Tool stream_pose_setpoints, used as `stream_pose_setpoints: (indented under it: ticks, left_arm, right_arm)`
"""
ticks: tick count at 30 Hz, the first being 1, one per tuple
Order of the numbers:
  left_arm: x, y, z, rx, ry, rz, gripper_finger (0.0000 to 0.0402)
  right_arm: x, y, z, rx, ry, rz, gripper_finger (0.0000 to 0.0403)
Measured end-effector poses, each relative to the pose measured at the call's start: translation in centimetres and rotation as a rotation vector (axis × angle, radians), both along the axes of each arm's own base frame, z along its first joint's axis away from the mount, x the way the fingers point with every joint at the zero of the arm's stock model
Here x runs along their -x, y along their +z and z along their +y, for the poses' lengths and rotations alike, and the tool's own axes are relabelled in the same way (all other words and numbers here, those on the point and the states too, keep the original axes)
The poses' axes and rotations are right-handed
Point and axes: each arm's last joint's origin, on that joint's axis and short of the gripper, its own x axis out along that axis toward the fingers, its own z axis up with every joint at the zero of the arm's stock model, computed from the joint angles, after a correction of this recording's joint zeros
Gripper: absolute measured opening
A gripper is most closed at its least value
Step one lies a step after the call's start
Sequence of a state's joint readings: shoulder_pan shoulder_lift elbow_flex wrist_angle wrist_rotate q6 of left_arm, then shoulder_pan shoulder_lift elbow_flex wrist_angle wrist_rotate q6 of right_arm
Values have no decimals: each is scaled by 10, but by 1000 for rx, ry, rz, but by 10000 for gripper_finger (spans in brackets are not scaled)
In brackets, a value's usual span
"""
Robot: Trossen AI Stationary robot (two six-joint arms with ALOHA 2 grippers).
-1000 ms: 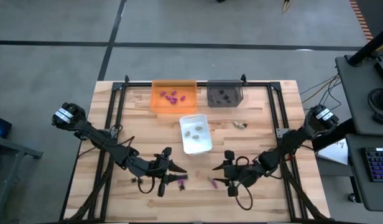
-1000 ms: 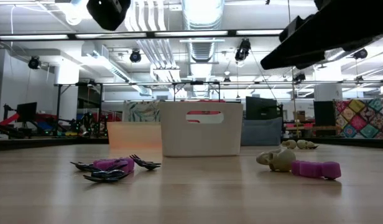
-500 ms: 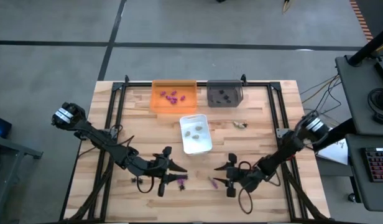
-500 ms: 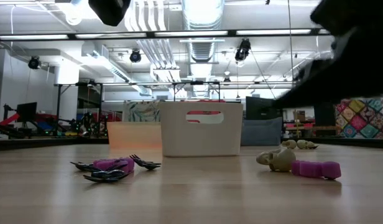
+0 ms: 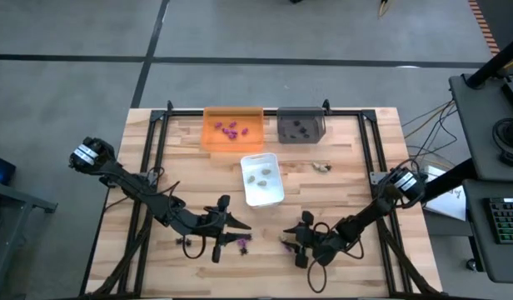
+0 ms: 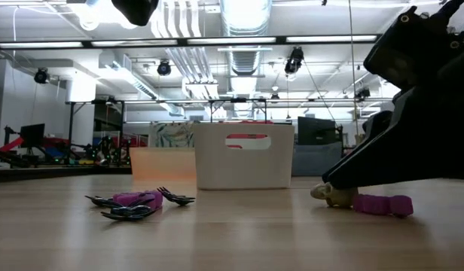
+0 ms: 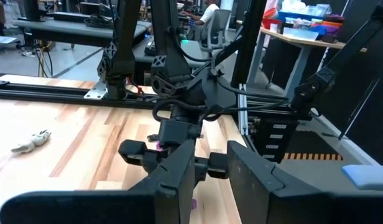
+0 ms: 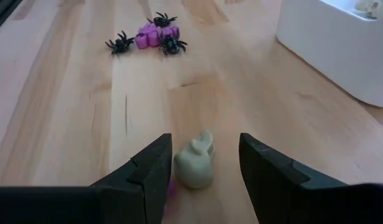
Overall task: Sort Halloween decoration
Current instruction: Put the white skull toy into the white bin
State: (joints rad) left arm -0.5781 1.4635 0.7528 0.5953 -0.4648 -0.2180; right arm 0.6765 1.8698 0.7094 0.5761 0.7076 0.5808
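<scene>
Right gripper: low over the desk, jaws apart, a pale skull piece between them, not clamped.
Purple piece: on the desk, just beside the skull.
Left gripper: above the desk near a purple piece with black spiders; jaws a little apart, holding nothing.
Orange tray: purple pieces inside.
Grey tray: black pieces inside.
White tray: pale pieces inside.
</scene>
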Motion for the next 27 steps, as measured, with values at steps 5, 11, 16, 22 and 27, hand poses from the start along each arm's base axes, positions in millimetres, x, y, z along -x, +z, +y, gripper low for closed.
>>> stream_pose_setpoints:
  ticks: [5,11,16,22,27]
  left_arm:
    - [0,0,0,0,0,0,78]
    - [0,0,0,0,0,0,77]
    - [0,0,0,1,0,-1,78]
    - [0,0,0,6,1,-4,78]
    - [0,0,0,6,0,-4,78]
  right_arm:
    - [0,0,0,6,1,3,174]
    - [0,0,0,30,14,6,174]
    - [0,-8,0,52,13,12,174]
    - [-3,-19,2,31,-4,-5,174]
    - [-3,-20,2,34,-1,0,173]
